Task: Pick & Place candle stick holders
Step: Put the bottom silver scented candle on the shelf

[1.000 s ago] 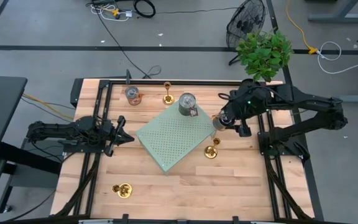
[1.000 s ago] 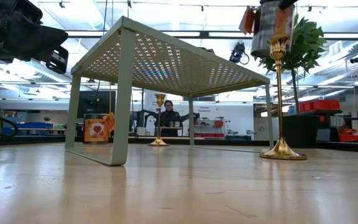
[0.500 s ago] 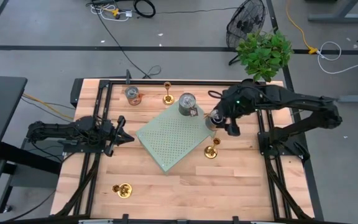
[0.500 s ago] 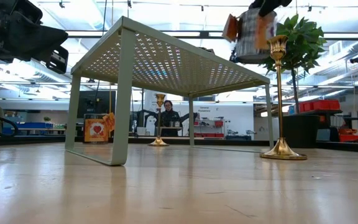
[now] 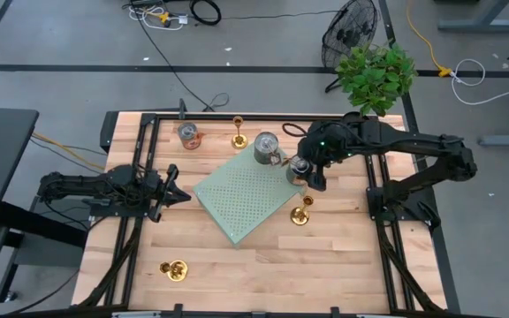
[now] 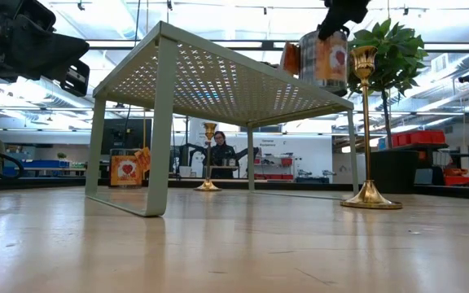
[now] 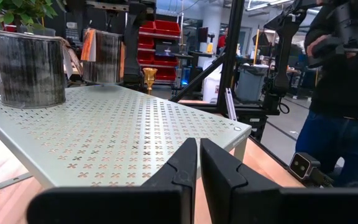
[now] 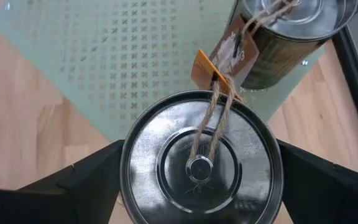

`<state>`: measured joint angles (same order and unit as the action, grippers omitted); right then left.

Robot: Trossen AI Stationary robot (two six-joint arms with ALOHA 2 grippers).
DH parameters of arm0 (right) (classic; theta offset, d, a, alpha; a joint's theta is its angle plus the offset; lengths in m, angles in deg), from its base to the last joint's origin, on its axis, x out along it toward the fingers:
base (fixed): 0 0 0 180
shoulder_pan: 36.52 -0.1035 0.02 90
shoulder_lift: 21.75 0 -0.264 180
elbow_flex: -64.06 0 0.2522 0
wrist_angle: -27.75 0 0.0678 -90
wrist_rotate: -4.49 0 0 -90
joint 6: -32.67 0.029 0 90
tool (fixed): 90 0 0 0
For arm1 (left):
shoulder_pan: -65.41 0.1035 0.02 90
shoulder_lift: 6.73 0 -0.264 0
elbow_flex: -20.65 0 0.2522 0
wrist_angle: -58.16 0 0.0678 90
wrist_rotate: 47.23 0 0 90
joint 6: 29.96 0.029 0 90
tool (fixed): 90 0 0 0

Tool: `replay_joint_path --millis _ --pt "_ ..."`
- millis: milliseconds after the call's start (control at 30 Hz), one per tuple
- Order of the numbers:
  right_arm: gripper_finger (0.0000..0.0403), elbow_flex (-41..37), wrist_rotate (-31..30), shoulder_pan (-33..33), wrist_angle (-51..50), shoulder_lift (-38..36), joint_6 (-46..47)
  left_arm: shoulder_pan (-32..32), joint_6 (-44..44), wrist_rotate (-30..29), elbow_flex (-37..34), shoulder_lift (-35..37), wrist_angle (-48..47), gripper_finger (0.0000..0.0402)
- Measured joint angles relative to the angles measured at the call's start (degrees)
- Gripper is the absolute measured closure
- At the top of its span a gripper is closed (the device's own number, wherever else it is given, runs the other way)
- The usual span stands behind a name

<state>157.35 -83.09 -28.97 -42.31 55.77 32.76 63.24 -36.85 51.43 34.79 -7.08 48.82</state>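
Silver tin can, lidded and tagged with twine, sits clamped between the right gripper's wide-spread fingers above the corner of the green perforated shelf, beside a second lidded can standing on it. Brass candle stick holders stand at the table's far edge, just beside the shelf and near the front. Left gripper rests closed and empty at the shelf's other side.

Two black jointed arms, a green light on the right arm, matte black fingers.
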Motion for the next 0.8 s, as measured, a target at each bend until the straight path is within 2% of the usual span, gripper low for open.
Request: replay_joint_path --millis 367,800 --pt "0.0037 0.0 0.0 0.3 3.6 3.1 6.8 0.0 0.0 0.0 0.0 0.0 0.0 0.0376" --pt "0.0037 0.0 0.0 0.3 7.8 4.9 4.1 0.0 0.0 0.0 0.0 0.0 0.0 0.0376"
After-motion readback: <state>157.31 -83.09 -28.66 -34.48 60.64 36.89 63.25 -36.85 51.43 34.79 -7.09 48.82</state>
